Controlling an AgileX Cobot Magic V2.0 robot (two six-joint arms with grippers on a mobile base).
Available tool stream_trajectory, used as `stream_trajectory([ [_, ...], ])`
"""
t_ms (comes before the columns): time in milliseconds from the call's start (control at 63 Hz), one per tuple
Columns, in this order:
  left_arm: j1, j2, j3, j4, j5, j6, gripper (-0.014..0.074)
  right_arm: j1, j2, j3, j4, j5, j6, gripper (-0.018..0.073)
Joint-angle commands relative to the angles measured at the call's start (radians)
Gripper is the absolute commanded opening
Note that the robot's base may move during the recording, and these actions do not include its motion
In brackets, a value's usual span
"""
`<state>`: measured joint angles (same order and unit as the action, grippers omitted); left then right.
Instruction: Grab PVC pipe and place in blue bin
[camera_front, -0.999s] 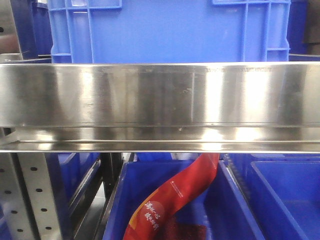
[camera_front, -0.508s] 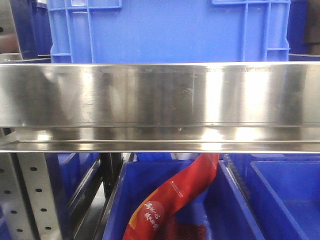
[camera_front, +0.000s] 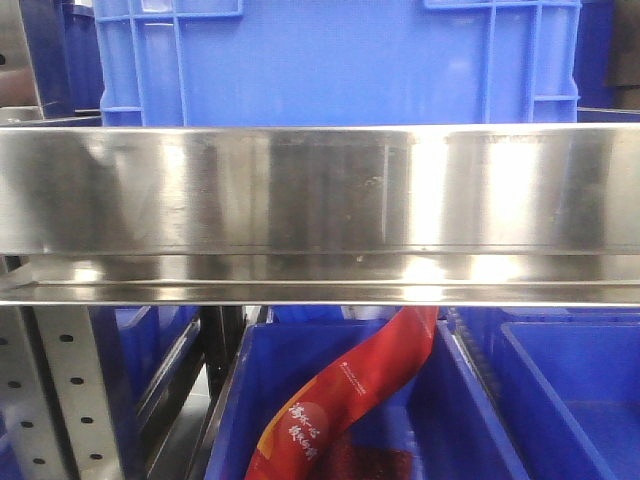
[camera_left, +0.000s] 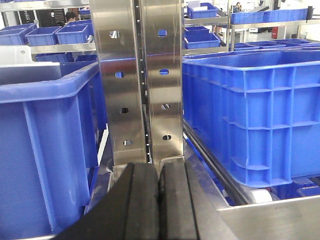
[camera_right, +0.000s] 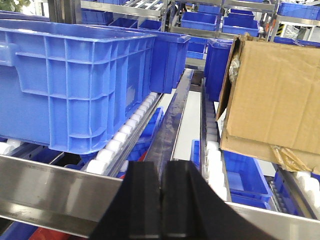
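No PVC pipe is visible in any view. Left gripper (camera_left: 159, 200) and right gripper (camera_right: 162, 210) fingers are clenched, empty. I should locate the pipe first, then spread the fingers before approaching.

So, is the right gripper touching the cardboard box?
Apart. In the right wrist view, the shut gripper sits low, with open space between it and the box.
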<state>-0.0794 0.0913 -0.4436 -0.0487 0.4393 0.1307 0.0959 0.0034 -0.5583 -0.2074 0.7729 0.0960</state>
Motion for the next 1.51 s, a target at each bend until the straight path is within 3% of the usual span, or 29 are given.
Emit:
stream_trajectory([
  [0,0.005,-0.003,0.0,-0.009,-0.011,-0.003,-0.0111,-0.005,-0.003,0.003,-0.01,-0.026,0.0,-0.0163],
  [397,0.005,-0.004,0.017,0.006,-0.03,-0.003,-0.0111,-0.005,-0.003,0.003,-0.01,-0.026,0.0,-0.0163],
  [746,0.005,-0.004,0.186,0.006,-0.151,-0.003,-0.0111,-0.005,-0.003,0.003,-0.01,-0.026,0.0,-0.0163],
  [983,0.005,-0.004,0.24,-0.099,-0.151,-0.003,-0.0111,-0.005,-0.003,0.003,-0.01,-0.026,0.0,-0.0163],
  [1174,0.005,-0.004,0.28,-0.102,-0.227,-0.003,-0.0111,-0.005,-0.003,0.003,-0.01,-0.026,0.0,-0.0163],
  [1332,0.005,-0.004,0.322,-0.052,-0.376,-0.003,-0.0111,-0.005,-0.003,0.003,-0.01,-0.026,0.0,-0.0163],
  [1491,0.005,-0.004,0.346,0.038,-0.405,-0.003,-0.0111,-0.005,-0.003,0.003,-0.01,-0.026,0.0,-0.0163],
])
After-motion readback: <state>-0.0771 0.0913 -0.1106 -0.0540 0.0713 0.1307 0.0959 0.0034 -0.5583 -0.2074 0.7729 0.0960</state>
